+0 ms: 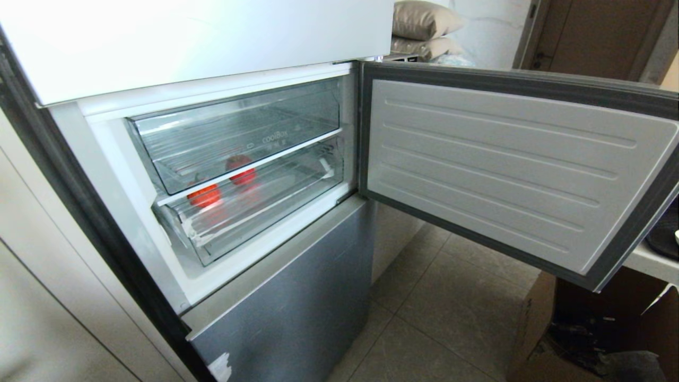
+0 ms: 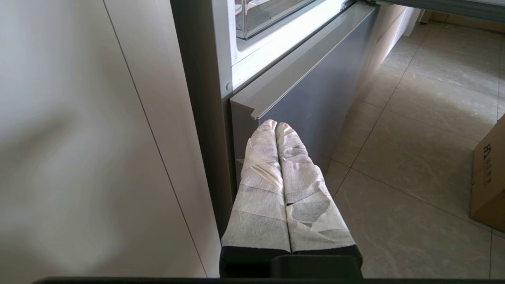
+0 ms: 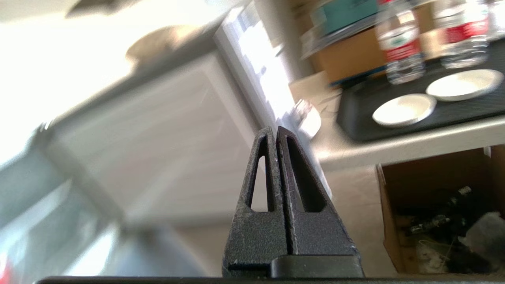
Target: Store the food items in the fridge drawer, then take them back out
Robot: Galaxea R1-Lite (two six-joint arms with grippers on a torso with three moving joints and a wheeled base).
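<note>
Two glossy red food items show through the clear front of the fridge drawer, the shallow lower one with white tape scraps at its front left corner. The drawer sits pushed in under the deeper lettered drawer. Neither arm is in the head view. My left gripper, its fingers wrapped in white tape, is shut and empty, low beside the fridge's grey lower door. My right gripper, with black fingers, is shut and empty, pointing past the open fridge door in a blurred picture.
The fridge door stands open to the right. An open cardboard box sits on the tiled floor under a white table bearing a black tray, white plates and water bottles. A pale cabinet wall flanks the fridge's left.
</note>
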